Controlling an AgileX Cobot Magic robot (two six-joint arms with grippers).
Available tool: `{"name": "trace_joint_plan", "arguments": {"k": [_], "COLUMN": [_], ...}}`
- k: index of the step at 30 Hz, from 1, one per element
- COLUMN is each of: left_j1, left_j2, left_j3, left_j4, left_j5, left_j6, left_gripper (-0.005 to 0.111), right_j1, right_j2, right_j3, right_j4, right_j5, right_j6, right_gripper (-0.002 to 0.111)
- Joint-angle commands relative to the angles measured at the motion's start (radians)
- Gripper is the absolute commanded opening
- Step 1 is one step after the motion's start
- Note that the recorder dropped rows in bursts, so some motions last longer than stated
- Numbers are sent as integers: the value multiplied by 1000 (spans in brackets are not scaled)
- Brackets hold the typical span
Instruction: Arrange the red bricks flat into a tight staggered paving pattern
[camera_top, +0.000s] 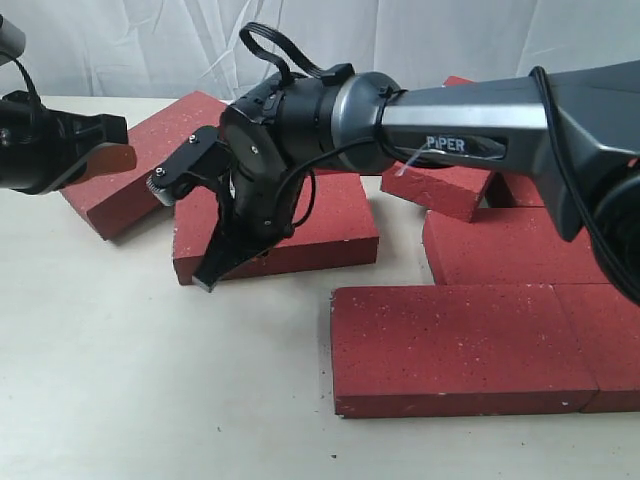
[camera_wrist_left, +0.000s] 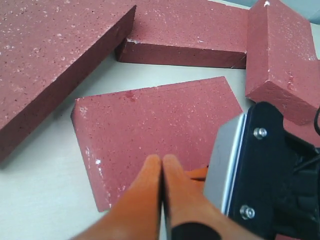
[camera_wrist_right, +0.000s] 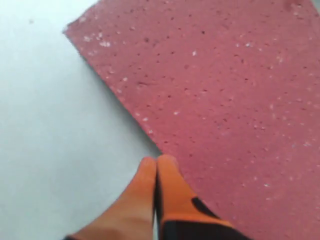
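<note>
Several dark red, white-speckled bricks lie flat on the table. The middle brick (camera_top: 320, 225) (camera_wrist_left: 150, 120) (camera_wrist_right: 235, 95) lies askew, apart from the others. My right gripper (camera_top: 208, 278) (camera_wrist_right: 156, 162) reaches across the middle, shut and empty, with its tips at this brick's front left edge. My left gripper (camera_top: 122, 157) (camera_wrist_left: 161, 161) is shut and empty too, hovering over the far left brick (camera_top: 150, 150) (camera_wrist_left: 45, 60). Two bricks (camera_top: 460, 345) lie end to end at the front right, with another (camera_top: 520, 245) tight behind them.
More bricks (camera_top: 440, 190) lie behind the right arm; one (camera_wrist_left: 282, 55) looks tilted. The right arm's black and silver wrist (camera_wrist_left: 270, 175) stands close beside my left fingers. Bare cream table (camera_top: 120, 380) spreads across the front left. A white cloth hangs behind.
</note>
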Motion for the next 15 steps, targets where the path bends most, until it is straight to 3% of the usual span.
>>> {"name": "trace_joint_plan", "arguments": {"k": [1,10,15], "left_j1": [-3,-3,-3], "left_j2": [0,0,0], "left_j3": [4,6,6], "left_j4": [-18,41,48], "left_j5": [5,35,91], "left_j6": [3,96,96], "left_gripper": [0,0,0], "right_j1": [-6,-10,-12], "right_j2": [11,-292,-322], "right_j3": [3,3,3], "right_j4": [-159,-78,94], "right_j5": [24,285,434], "right_j6": [141,301,133], "right_gripper": [-1,-1,-1]}}
